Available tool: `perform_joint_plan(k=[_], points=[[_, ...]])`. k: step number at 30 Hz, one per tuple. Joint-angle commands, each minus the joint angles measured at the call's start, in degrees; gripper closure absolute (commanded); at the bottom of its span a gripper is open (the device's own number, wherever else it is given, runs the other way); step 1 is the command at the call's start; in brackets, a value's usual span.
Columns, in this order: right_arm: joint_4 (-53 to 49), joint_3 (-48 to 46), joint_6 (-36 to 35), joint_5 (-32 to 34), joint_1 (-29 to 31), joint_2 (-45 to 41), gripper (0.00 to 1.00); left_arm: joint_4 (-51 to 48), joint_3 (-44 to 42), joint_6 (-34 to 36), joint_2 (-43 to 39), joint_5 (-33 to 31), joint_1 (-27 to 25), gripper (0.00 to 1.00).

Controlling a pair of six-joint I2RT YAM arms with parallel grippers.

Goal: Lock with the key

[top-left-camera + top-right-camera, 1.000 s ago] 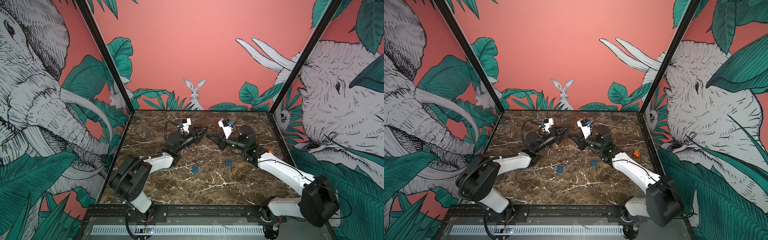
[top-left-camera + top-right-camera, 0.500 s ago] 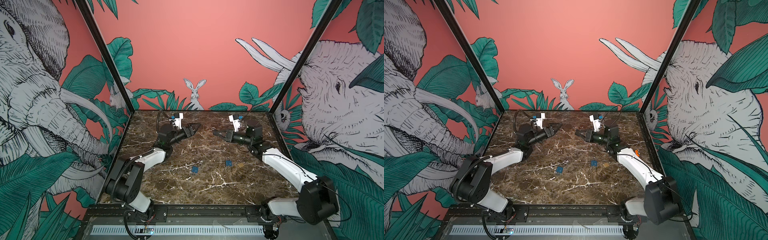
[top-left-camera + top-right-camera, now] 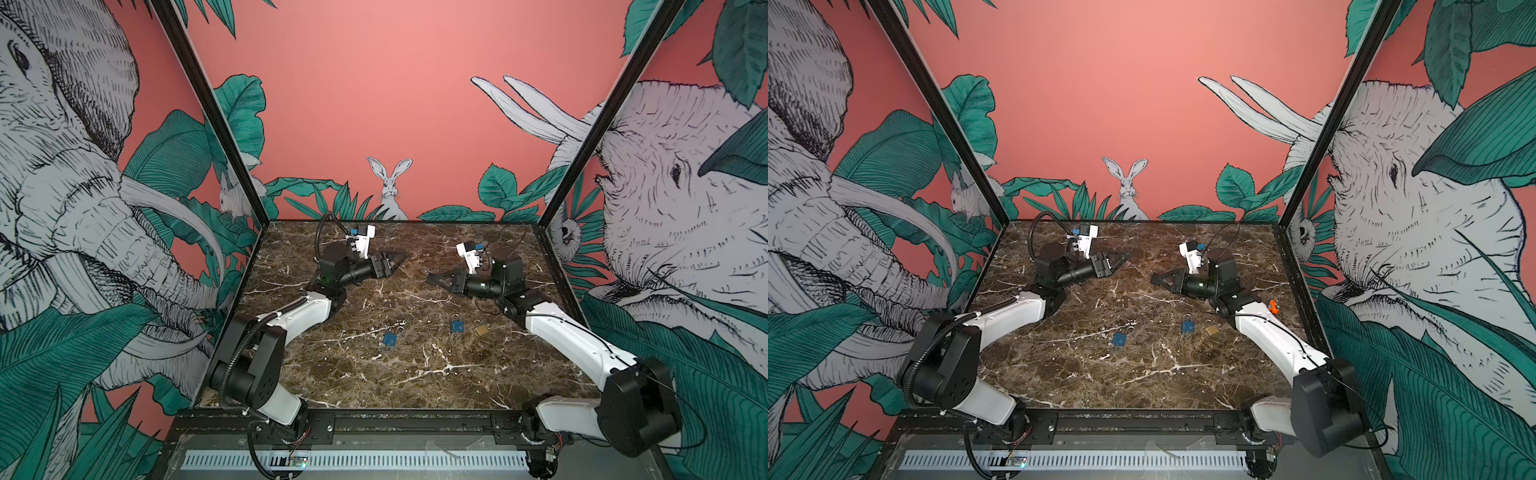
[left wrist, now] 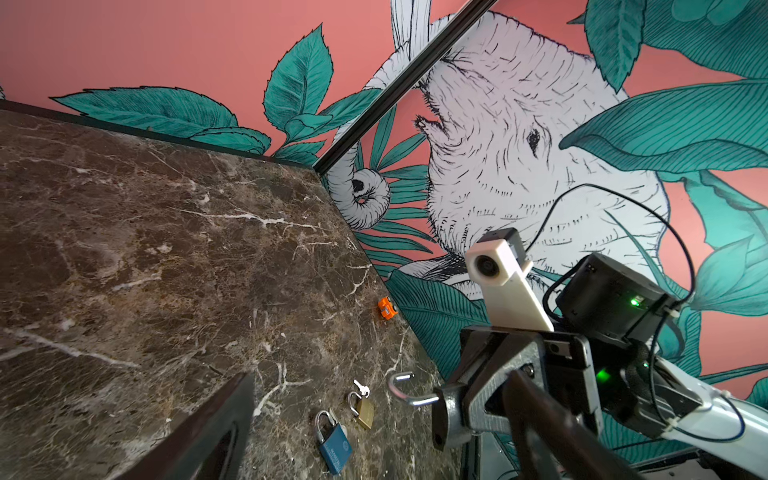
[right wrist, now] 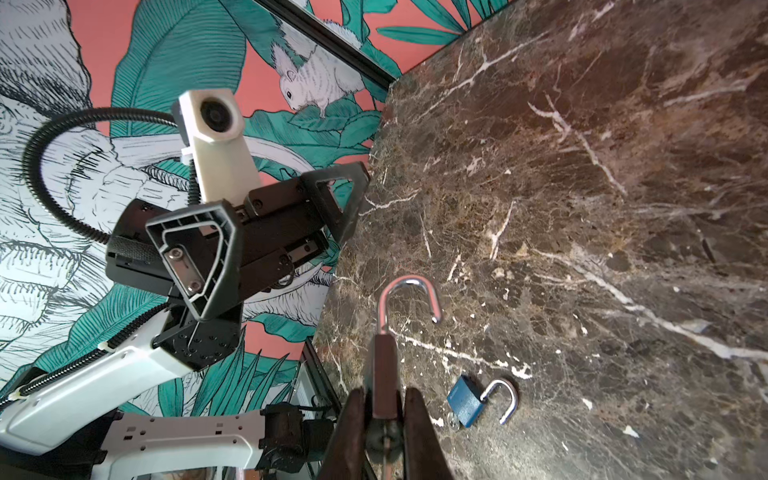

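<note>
The right gripper [image 5: 385,397] clamps a padlock [image 5: 384,361] between its jaws, open shackle [image 5: 409,281] jutting beyond the tips, while the left gripper's [image 3: 395,261] jaws gape wide, empty.

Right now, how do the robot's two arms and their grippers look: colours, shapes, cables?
Both arms, left arm and right arm, have white shells between bulky black joints. The left gripper and right gripper are black, with open-framed triangular fingers. Each wrist carries a white camera housing. A ribbed black hose runs along the left arm; a thin black wire loops at the right.
</note>
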Motion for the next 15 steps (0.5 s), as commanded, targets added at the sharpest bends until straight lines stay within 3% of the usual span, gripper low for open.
perform_joint_plan(k=[1, 15], points=[[-0.2, 1.1, 2.1, -2.8, -0.2, -0.7, 1.0, -2.5, 0.5, 4.0, -2.6, 2.2, -0.1, 0.06], [7.1, 0.5, 9.7, -11.4, -0.2, 3.5, 1.0, -9.9, 4.8, 11.0, 0.1, 5.9, -4.0, 0.12]])
